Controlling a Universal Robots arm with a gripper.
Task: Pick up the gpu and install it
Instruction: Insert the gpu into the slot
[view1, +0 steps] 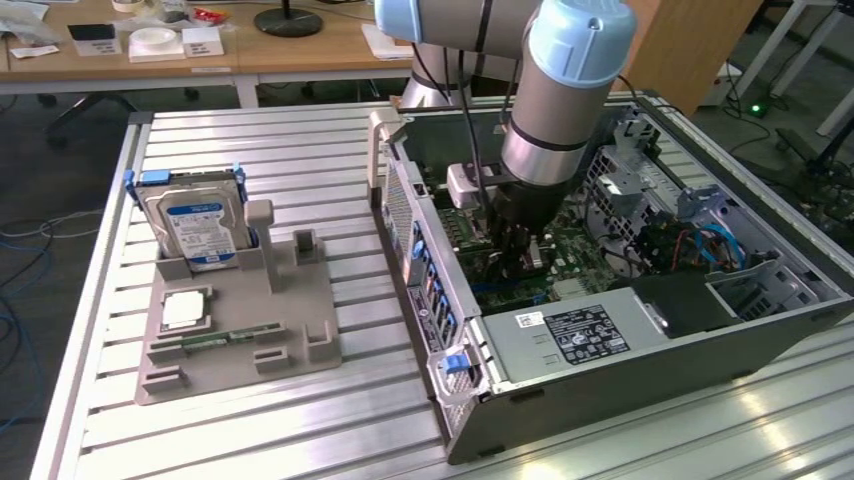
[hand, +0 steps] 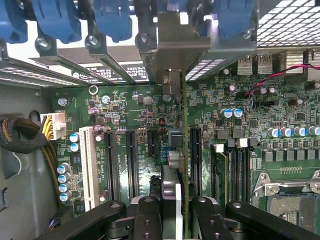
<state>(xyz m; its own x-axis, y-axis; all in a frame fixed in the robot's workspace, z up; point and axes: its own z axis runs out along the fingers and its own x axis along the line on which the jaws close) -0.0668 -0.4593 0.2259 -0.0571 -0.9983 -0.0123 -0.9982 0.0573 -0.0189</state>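
Note:
My gripper (view1: 518, 240) reaches down into the open computer case (view1: 400, 200), over the green motherboard (hand: 130, 105). It is shut on the gpu (hand: 183, 145), which the wrist view shows edge-on between the black fingers (hand: 146, 220). The card's thin green board edge runs along the motherboard between two black expansion slots (hand: 131, 160). Its silver end bracket (hand: 172, 45) stands at the case's rear wall, among the blue slot latches. Whether the card's edge touches a slot I cannot tell.
A grey parts holder (view1: 240, 340) on the slatted table carries a blue-labelled hard drive (view1: 198, 225), a narrow memory stick (view1: 230, 338) and a square chip (view1: 184, 310). Inside the case are the power supply (view1: 581, 335), a drive cage (view1: 761, 285) and a braided cable bundle (hand: 20, 135).

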